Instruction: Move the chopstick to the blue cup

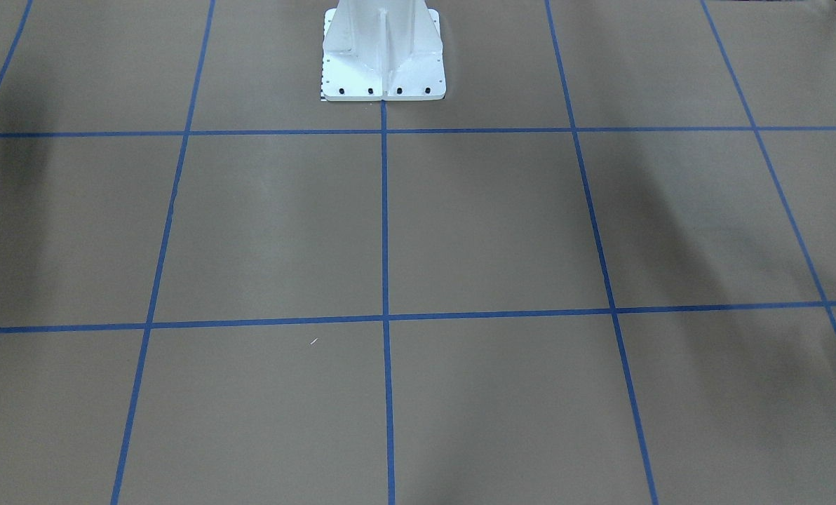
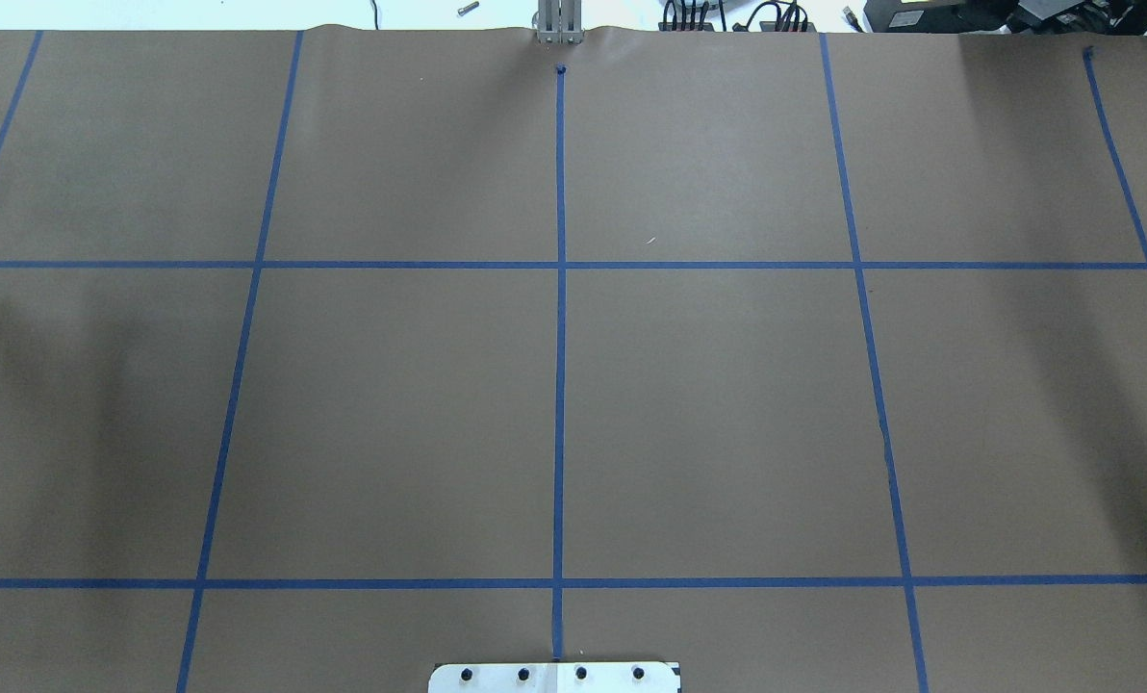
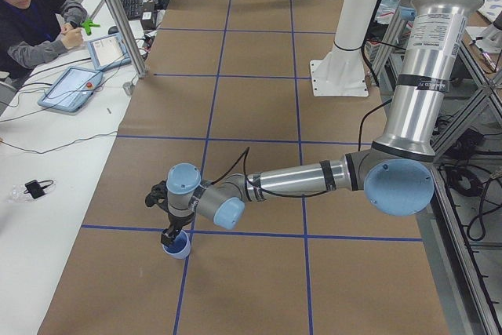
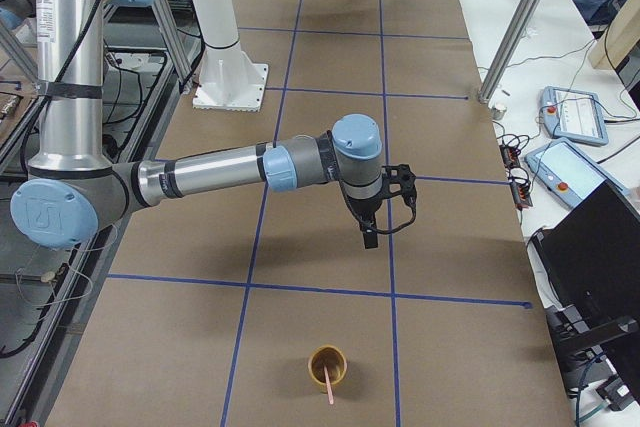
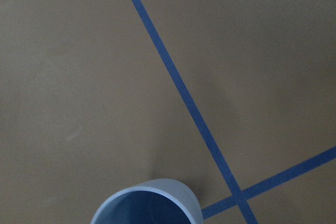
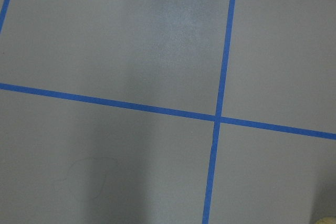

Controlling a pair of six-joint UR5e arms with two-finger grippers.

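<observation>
- Likeliest slip: the chopstick (image 4: pixel 327 381) leans loose in the mustard cup (image 4: pixel 328 357), so an off-centre pinch could tip that cup
- Its long axis tilts steeply, upper end leaning away from the blue cup (image 3: pixel 178 250)
- Past the mustard cup my right gripper (image 4: pixel 370 239) hovers; its opening I cannot tell
- Far beyond the mustard cup, the left gripper (image 3: pixel 168 235) sits at the blue cup, opening unclear

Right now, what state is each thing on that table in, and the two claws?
chopstick: leaning in the orange cup.
orange cup: upright on the table.
blue cup: upright, no chopstick seen in it.
left gripper: at the blue cup's rim; open or shut, cannot tell.
right gripper: hanging above the table; open or shut, cannot tell.
</observation>
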